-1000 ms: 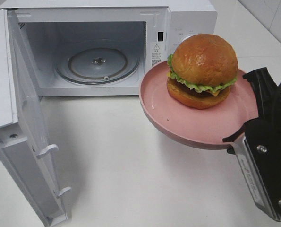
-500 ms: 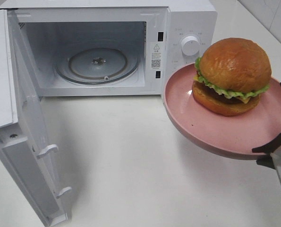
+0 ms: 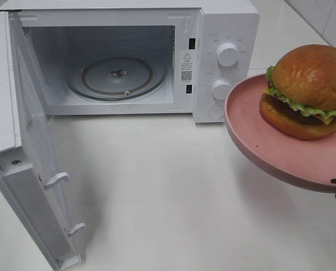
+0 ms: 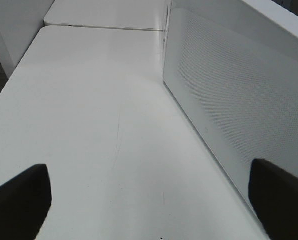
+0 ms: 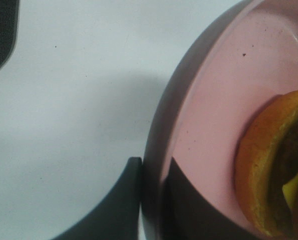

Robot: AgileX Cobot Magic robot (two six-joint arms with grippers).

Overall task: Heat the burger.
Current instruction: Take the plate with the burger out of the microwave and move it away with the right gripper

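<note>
A glossy golden-brown burger [image 3: 308,93] with frilly lettuce sat on a tilted pink plate [image 3: 264,138], right gripper [image 5: 151,200] pinched on its rim, right of the open microwave [image 3: 128,56], left gripper [image 4: 149,200] gaped wide, empty.

i see the burger [image 3: 307,90] upright on a tilted pink plate [image 3: 264,144] held above the table, right of the open microwave [image 3: 227,34]. glossy golden-brown bun, frilly green lettuce, brown filling, a yellow edge of cheese.
</note>
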